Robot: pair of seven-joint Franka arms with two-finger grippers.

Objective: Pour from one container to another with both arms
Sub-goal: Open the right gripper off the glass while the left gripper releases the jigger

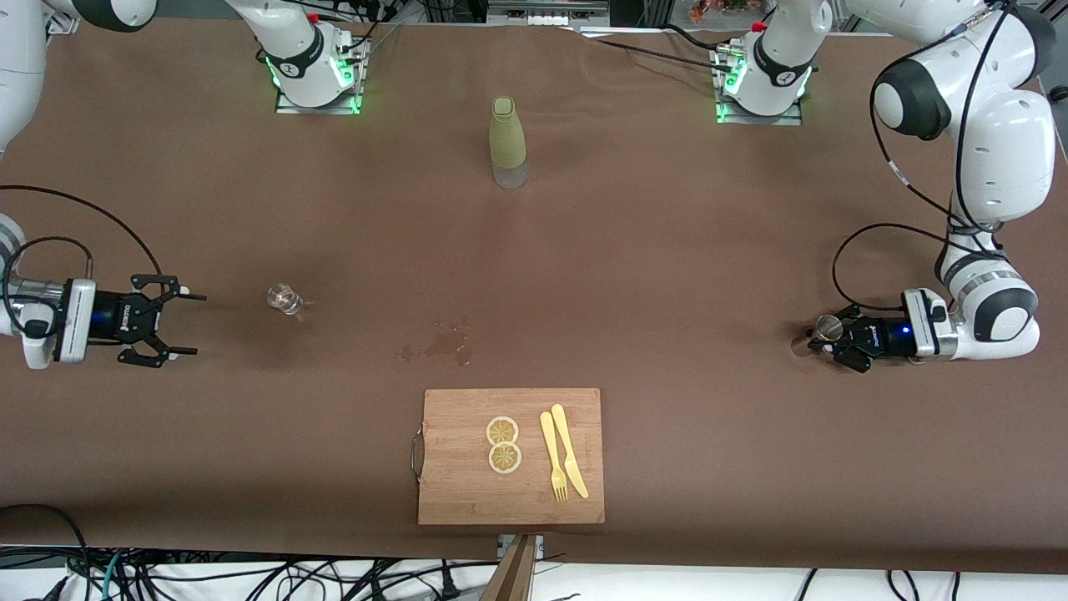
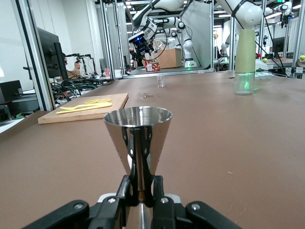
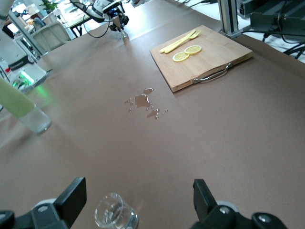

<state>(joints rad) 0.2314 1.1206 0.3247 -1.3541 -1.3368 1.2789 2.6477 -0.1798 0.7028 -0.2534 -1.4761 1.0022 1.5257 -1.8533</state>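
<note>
The small polished steel hourglass-shaped jigger (image 2: 138,143) stands upright, long axis vertical, open mouth up, its narrow waist clamped in the left tool (image 1: 834,338) low over the brown cloth-covered surface (image 1: 667,250). The tiny clear glass cup (image 1: 284,299) stands just ahead of the right tool (image 1: 179,324), whose fingers are spread wide apart.

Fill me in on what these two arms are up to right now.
The left claw is shut on the steel jigger at its narrow waist, low at the left arm's end of the table. The right claw is open at the right arm's end, facing the small glass cup, which stands apart from it. A wet patch marks the tablecloth between them.
</note>
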